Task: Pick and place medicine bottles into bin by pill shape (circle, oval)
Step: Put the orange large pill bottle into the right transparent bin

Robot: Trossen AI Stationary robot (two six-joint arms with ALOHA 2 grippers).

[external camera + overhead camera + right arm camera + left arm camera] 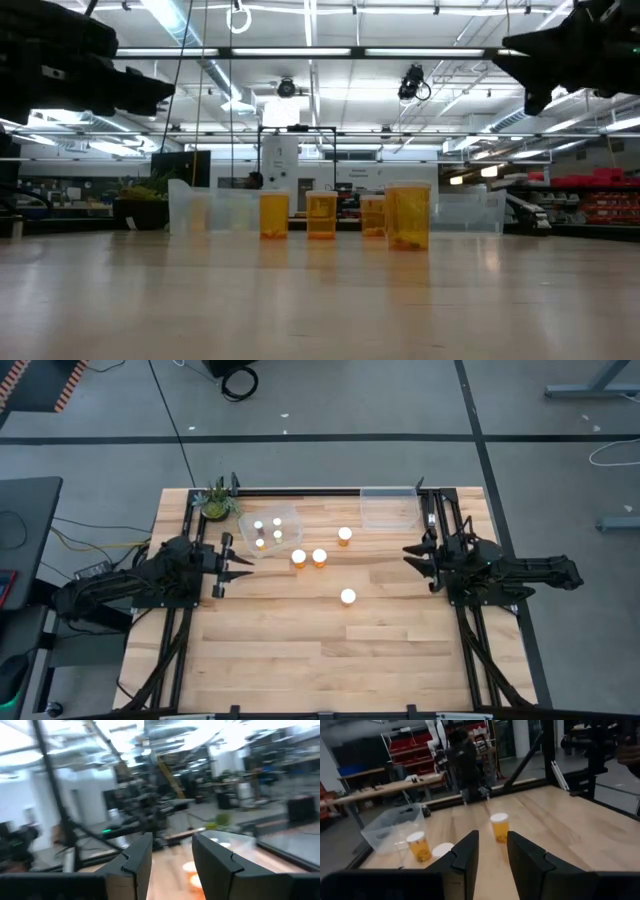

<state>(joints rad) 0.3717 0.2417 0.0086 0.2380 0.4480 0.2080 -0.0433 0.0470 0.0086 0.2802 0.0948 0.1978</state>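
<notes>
Counted: four orange bottles [320, 557] standing loose mid-table; four caps inside left bin [268, 531]; right bin [389, 507] apparently empty. Left gripper [243, 567] narrowly parted, nothing pinched; right gripper [412, 557] partly open, empty.

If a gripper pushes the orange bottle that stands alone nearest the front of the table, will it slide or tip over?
The lone orange bottle stands upright on smooth bare wood, so a low push would probably slide it. It looks taller than wide, so a push near its white cap might tip it. Once on its side, the round body would likely roll.
</notes>
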